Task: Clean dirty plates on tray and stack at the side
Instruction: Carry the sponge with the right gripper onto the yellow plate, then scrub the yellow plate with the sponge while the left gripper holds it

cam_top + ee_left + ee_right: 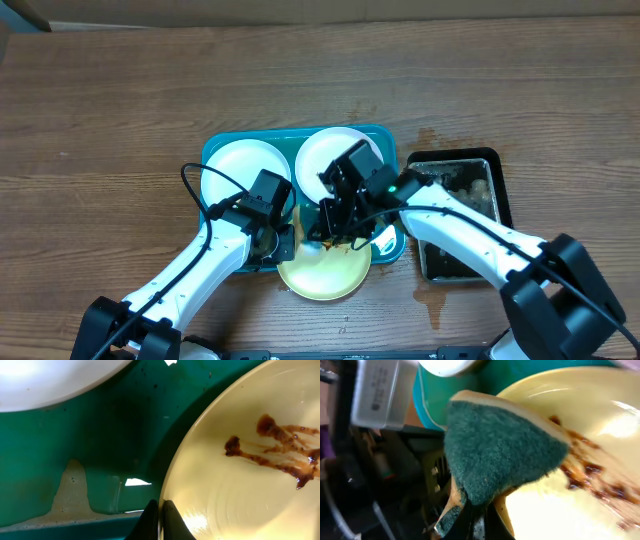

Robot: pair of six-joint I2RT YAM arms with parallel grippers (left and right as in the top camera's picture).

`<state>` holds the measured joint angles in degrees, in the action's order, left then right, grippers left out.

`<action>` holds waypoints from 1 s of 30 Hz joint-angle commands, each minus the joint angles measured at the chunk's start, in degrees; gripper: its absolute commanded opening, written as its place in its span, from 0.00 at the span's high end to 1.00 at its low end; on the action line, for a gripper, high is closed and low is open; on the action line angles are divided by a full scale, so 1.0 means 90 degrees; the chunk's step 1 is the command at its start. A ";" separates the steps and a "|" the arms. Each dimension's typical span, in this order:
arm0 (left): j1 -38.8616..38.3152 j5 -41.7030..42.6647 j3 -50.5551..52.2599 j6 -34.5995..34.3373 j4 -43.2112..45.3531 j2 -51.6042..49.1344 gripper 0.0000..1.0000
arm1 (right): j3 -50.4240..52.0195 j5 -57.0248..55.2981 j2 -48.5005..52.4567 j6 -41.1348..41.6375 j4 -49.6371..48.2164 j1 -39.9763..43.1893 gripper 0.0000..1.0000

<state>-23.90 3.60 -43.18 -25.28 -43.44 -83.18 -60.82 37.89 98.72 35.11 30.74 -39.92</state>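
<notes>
Left gripper (pixel 160 521): I have it pinched on the yellow-green plate (pixel 210 505), rim at 10 o'clock.
Right gripper (pixel 479 522): clamping the sponge (pixel 500 450), beside the brown smear (pixel 280 452).
Plate location: overhanging the tray (pixel 210 160) at 6 o'clock.
Handling: I judge it stiff, slick and breakable, so rim grips only.

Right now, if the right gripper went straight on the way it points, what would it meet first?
The sponge in the right gripper would likely press onto the yellow plate near its brown smear; depth is unclear.

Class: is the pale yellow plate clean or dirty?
Dirty: brown smears streak the middle of the yellow plate, near the green sponge.
</notes>
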 commanded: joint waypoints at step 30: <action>0.0027 0.0056 -0.0036 0.0090 0.0000 -0.0092 0.96 | 0.0641 -0.0095 0.0512 0.0770 -0.1671 -0.0534 0.96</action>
<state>-23.90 3.88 -43.18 -25.28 -43.44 -83.18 -55.11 38.41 103.48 41.23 16.05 -44.40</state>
